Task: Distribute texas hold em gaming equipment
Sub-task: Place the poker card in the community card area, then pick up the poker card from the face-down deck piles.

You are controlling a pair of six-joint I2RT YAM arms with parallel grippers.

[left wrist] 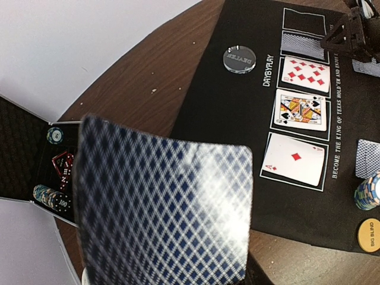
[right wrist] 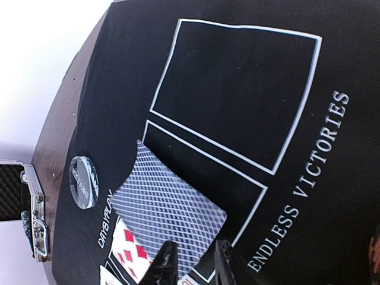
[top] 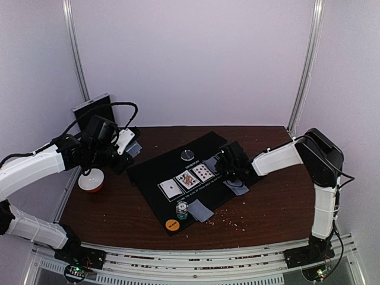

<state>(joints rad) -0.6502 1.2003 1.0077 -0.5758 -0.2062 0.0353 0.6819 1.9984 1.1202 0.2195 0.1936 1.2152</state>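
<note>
My left gripper [top: 124, 148] hovers over the table's left side, shut on a grey-blue-backed card [left wrist: 166, 208] that hides its fingers in the left wrist view. My right gripper [right wrist: 193, 267] is open, its fingers straddling the near edge of a face-down card [right wrist: 169, 217] that lies flat in an outlined box on the black mat [right wrist: 237, 77]. Three face-up cards lie in a row: ten of diamonds [left wrist: 306, 72], queen [left wrist: 301, 110] and ace [left wrist: 295, 159]. A clear dealer disc [left wrist: 238, 59], a chip stack [left wrist: 369, 193] and an orange disc [left wrist: 370, 234] also sit on the mat.
The open metal case [left wrist: 35, 172] with chips and dice stands at the back left. A red-and-white bowl [top: 92, 180] sits under the left arm. More face-down cards lie by the chip stack [top: 200, 209] and below the right gripper [top: 237, 187].
</note>
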